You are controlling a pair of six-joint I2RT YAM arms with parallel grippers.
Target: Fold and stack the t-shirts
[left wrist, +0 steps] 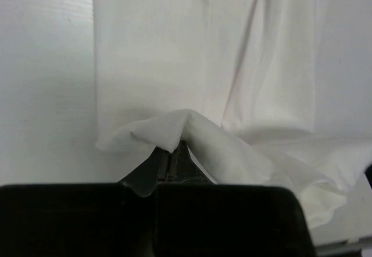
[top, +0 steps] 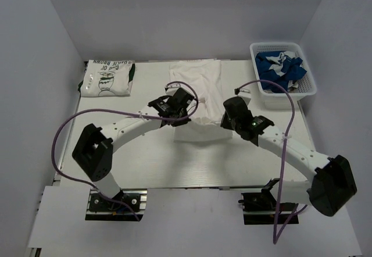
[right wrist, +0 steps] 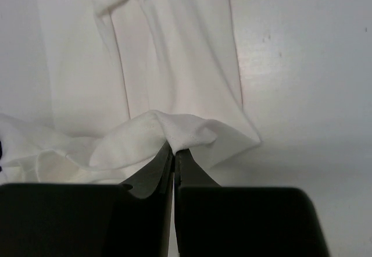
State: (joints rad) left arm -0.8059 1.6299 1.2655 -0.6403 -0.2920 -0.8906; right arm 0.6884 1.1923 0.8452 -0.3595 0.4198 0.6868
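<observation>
A white t-shirt (top: 197, 79) lies lengthwise in the middle of the table, its near end lifted and bunched. My left gripper (top: 185, 107) is shut on the near left corner of the white t-shirt (left wrist: 174, 129). My right gripper (top: 228, 113) is shut on its near right corner (right wrist: 174, 130). Faint red shows through the cloth in both wrist views. A folded white t-shirt with green print (top: 107, 77) lies at the back left. Blue t-shirts (top: 281, 65) sit in the basket at the back right.
The white mesh basket (top: 307, 86) stands at the table's back right corner. Purple cables loop over both arms. The grey walls close in the table on the left, back and right.
</observation>
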